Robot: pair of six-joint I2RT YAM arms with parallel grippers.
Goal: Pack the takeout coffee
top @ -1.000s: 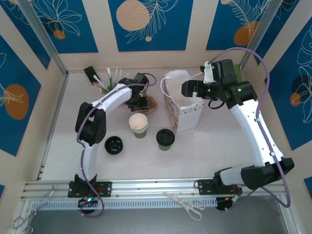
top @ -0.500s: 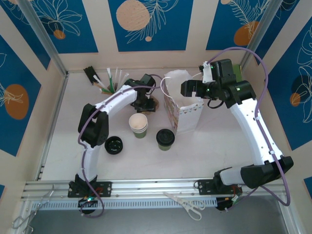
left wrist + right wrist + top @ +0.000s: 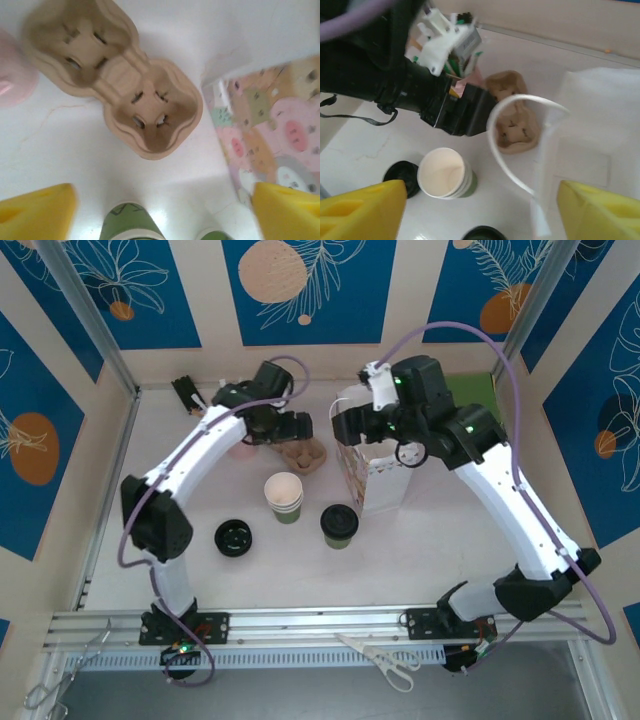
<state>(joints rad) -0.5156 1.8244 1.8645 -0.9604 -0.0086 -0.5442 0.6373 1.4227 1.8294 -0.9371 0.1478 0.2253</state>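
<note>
Our left gripper (image 3: 162, 207) has risen off the brown pulp cup carrier (image 3: 300, 452), fingers now spread. Our right gripper (image 3: 480, 210), also spread, has slid over the white paper bag (image 3: 388, 483). The dark green, black-lidded takeout coffee (image 3: 339, 524) stands on the tabletop (image 3: 440, 540) just beside that bag.

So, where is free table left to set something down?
Bare table runs along the near edge, in front of the lone black lid and the takeout coffee. More lies right of the white bag. The back middle is crowded: cup carrier, cup stack and bag stand close.
</note>
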